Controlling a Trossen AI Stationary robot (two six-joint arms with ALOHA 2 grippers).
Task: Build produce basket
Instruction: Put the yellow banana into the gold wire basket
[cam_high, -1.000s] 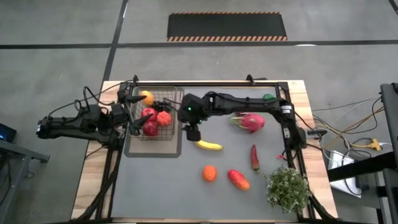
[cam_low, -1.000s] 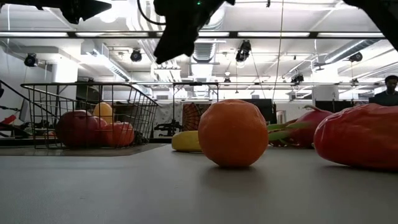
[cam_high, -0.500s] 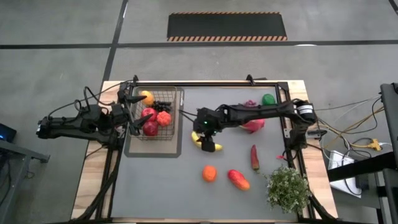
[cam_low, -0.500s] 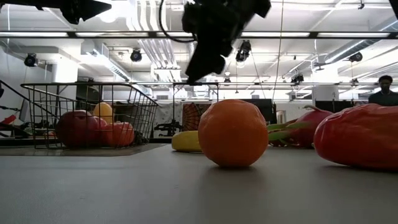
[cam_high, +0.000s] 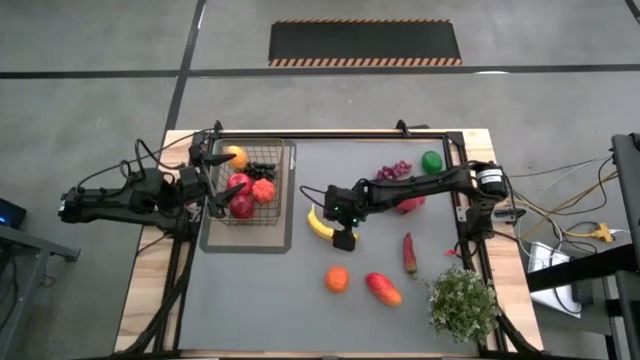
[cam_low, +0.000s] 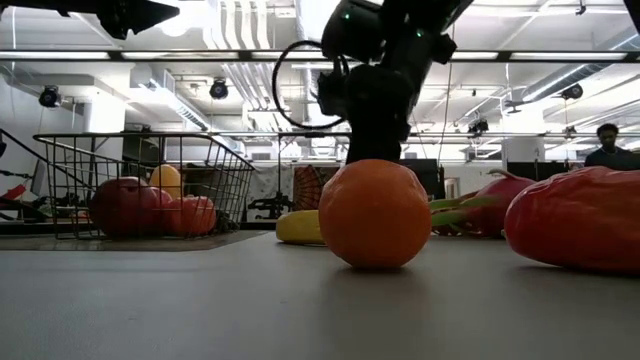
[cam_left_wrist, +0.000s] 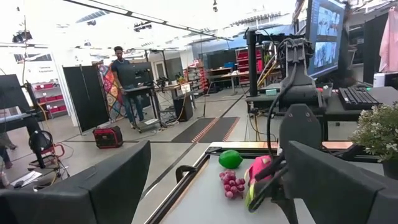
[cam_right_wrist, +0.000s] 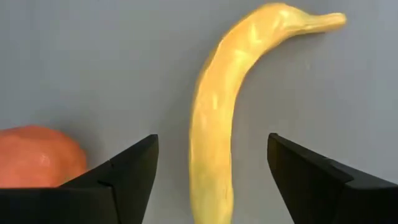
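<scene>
Banana (cam_high: 319, 224) lies on the grey mat just left of centre in the high view, and our right gripper (cam_high: 344, 238) hangs directly over its lower end. In our right wrist view the banana (cam_right_wrist: 227, 118) runs up between our two dark fingers (cam_right_wrist: 127, 177), which stand wide apart on either side of it without touching; an orange (cam_right_wrist: 37, 155) shows at the lower left edge of that frame.

Our left gripper (cam_high: 214, 197) sits at the left rim of the basket (cam_high: 270, 160), in the upper left part of the table, and the left wrist view shows its fingers (cam_left_wrist: 99, 186) spread apart with nothing between them. Inside the basket we see red apples (cam_high: 240, 195) and an orange-yellow fruit (cam_high: 235, 156) in the upper left corner.

Toward the upper right of the high view lie the purple grapes (cam_high: 393, 171), the green lime (cam_high: 431, 159) and the pink dragon fruit (cam_high: 408, 203), partly under our right arm. Lower down sit an orange (cam_high: 337, 279), a red-orange mango (cam_high: 383, 289) and the red chilli (cam_high: 408, 252). A potted plant (cam_high: 462, 303) stands at the lower right corner.
</scene>
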